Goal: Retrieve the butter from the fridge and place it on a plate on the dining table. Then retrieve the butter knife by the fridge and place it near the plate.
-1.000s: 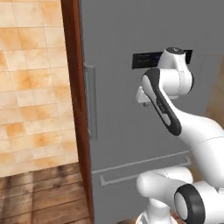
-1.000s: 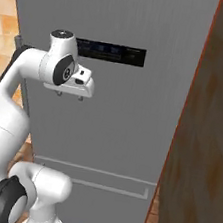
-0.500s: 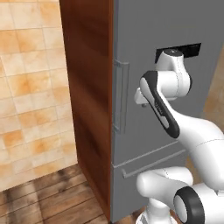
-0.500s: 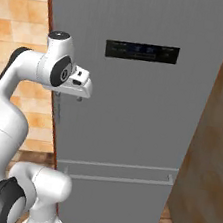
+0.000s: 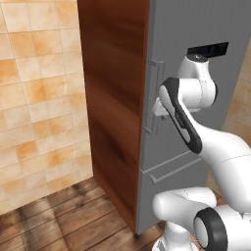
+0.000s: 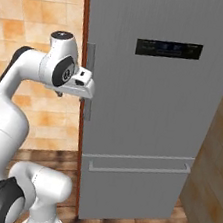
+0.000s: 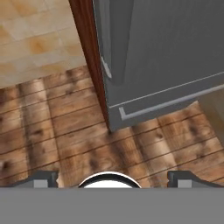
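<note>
fridge [image 6: 155, 105]: closed in front of you; the butter should be inside, so you can't see it yet
door: big, stiff and probably heavy on its hinge; expect it to resist, then swing
handle [image 6: 88, 87]: upright grey bar by the door's left edge; smooth, so take it mid-length, square across the bar
gripper [image 6: 84, 90]: spread wide, holding nothing, just beside the handle
drawer bar [image 7: 164, 104]: lower pull, leave it alone

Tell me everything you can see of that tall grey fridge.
The fridge is tall with a brushed grey front, shut. A dark display strip sits high on the upper door, a vertical grey bar handle along its left edge, a horizontal bar on the lower drawer. A brown wood panel covers its side. It stands on plank flooring.
</note>
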You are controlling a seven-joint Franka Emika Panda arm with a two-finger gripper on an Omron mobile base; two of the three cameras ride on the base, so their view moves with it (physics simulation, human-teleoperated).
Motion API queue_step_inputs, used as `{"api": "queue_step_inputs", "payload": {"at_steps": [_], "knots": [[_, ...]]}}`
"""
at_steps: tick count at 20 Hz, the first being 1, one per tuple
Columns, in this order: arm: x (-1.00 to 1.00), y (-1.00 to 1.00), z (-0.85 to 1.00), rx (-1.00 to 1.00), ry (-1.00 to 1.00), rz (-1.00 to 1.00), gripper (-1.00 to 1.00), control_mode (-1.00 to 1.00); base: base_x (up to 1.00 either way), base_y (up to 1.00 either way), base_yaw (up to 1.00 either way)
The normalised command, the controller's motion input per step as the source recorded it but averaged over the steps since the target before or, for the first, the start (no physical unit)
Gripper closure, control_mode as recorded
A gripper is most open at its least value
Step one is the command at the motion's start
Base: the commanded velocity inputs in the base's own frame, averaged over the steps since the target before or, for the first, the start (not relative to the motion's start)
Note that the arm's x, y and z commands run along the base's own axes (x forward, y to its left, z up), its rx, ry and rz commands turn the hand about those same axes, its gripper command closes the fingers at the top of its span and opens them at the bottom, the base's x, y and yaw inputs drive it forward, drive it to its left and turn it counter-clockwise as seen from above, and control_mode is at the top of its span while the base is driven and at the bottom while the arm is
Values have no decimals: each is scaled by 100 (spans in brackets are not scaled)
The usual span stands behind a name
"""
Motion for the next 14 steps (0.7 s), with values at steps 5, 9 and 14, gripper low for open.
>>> {"api": "queue_step_inputs", "payload": {"at_steps": [5, 9, 14], "knots": [[9, -3, -4, 2, -33, 0, -100, -100, 0, 0, 0], [49, -14, -2, 7, -27, 4, -100, -100, 0, 0, 0], [68, -4, 0, 5, -7, 6, -100, -100, 0, 0, 0]]}}
